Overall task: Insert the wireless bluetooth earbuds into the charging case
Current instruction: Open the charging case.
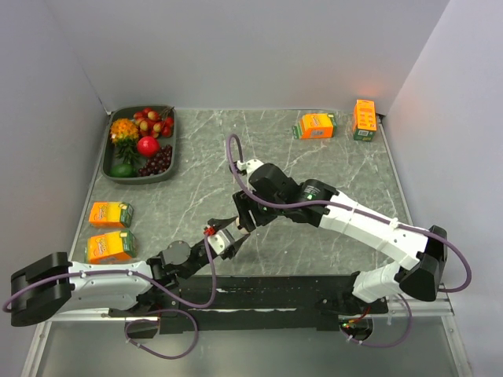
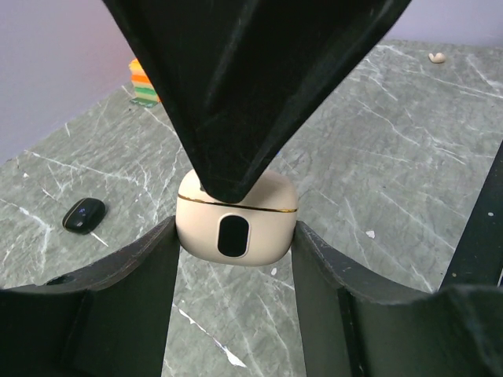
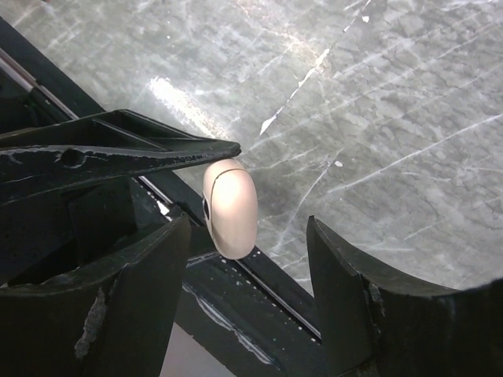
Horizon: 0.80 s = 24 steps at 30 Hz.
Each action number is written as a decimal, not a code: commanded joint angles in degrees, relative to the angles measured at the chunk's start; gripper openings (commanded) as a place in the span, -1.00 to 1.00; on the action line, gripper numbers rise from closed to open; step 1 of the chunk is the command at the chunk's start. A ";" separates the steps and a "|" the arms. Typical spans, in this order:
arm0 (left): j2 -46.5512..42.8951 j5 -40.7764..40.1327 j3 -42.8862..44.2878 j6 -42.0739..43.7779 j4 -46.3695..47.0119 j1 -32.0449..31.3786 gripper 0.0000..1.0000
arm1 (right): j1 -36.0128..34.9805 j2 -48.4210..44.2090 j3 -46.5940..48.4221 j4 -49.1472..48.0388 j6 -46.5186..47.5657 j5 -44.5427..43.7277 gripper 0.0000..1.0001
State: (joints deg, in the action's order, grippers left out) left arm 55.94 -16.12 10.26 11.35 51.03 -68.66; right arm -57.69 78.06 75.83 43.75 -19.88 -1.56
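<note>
The cream charging case [image 2: 236, 228] hangs above the table, and my left gripper [image 2: 236, 236] is shut on its two sides. Its gold seam line looks closed. My right gripper [image 3: 248, 224] is above it, open, with its fingers [image 3: 346, 275] straddling the case [image 3: 230, 208]; a clear gap shows on the right side. One right finger [image 2: 251, 78] covers the case's top in the left wrist view. A black rounded object lies on the table to the left. A white earbud [image 2: 437, 56] lies far off. In the top view both grippers [image 1: 236, 228] meet near the middle of the table.
A fruit tray [image 1: 174, 126] stands at the back left. Two orange boxes [image 1: 110, 214] [image 1: 110, 246] sit at the left, two more [image 1: 317, 126] [image 1: 364, 119] at the back right. A black rail [image 3: 259, 306] runs along the near table edge.
</note>
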 commanded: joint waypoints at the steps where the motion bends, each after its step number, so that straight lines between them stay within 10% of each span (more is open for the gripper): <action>1: -1.45 0.39 2.04 0.42 0.92 -0.16 -0.98 | -0.58 1.57 1.16 0.20 -0.16 -1.95 0.35; 24: -4.79 -0.84 0.46 0.42 0.04 -0.59 -0.98 | 0.21 -0.45 -0.33 2.66 -0.78 -5.91 0.27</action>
State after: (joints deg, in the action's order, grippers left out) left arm 52.21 -16.53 10.26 11.35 47.22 -68.82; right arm -57.98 79.20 75.75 44.21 -21.02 -4.54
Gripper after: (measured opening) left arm 0.582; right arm 0.637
